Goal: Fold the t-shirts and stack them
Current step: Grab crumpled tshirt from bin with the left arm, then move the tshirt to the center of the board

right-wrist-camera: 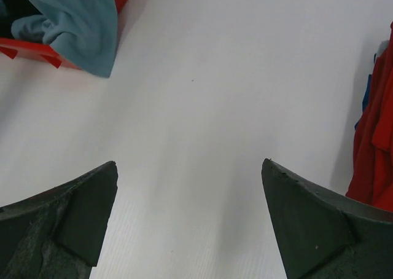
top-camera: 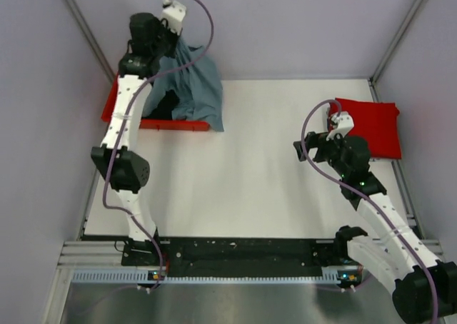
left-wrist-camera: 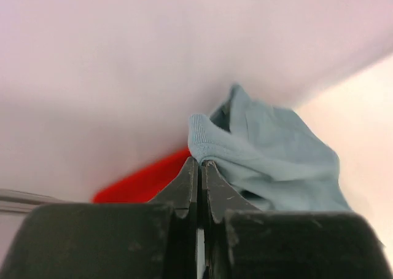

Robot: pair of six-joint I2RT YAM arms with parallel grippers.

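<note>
Over on the left side, the left gripper is clenched on a ribbed edge of the grey-blue t-shirt, jaws pinched tight with the cloth right at the tips. It's holding it up above the red bin, which sits at around 10 o'clock on the desk. The shirt hangs down from the gripper in a loose bunch. Part of it is inside the bin, and part drapes over the bin's front wall, with its lower corner touching the desk. You can just make out the black t-shirt down in the bin behind it, mostly hidden.

The right gripper is released, jaws spread wide with nothing between them, hovering over bare desk. Just at its 3 o'clock is the red t-shirt, lying folded flat at about 2 o'clock on the desk, close to the right edge.
</note>
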